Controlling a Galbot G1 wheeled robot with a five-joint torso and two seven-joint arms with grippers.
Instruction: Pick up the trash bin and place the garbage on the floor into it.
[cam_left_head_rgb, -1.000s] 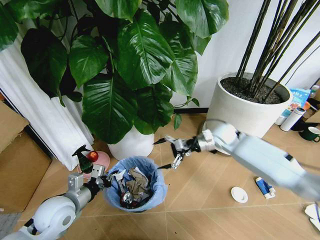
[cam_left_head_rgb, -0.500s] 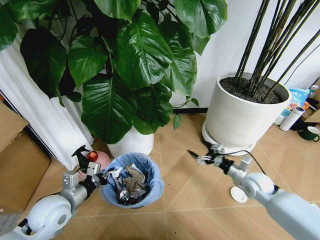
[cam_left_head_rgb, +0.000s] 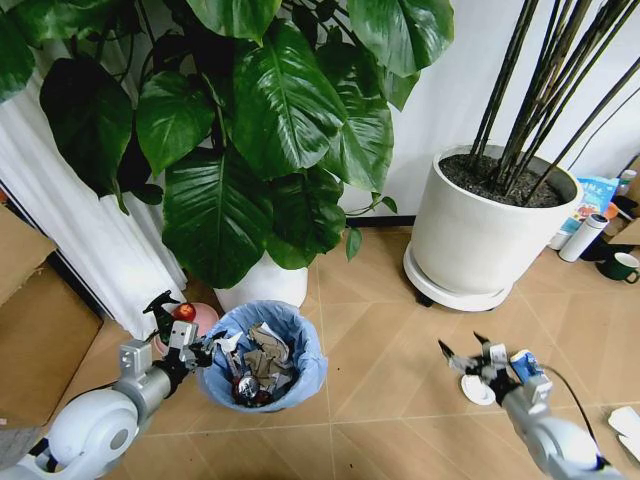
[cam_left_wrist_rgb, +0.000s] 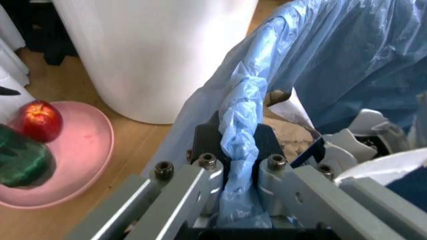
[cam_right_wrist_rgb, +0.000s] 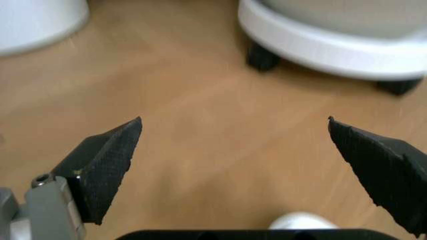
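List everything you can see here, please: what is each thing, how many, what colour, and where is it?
Small round black trash bin: one, lined with a crinkly light-blue bag, on the floor under the leafy plant, holding crumpled paper.
Small white disc: one, on the floor beneath the right gripper.
Blue-white packet: one, on the floor beside the disc.
White scrap: one, on the floor at the far right.
Big white plant pots: two, one with dark stalks at right, one under the leaves.
Pink plate: one, on the floor left of the bin, with a red apple.
Dark-green mug: one, far right.
Left gripper: shut on the bin's rim.
Right gripper: open, above the disc.
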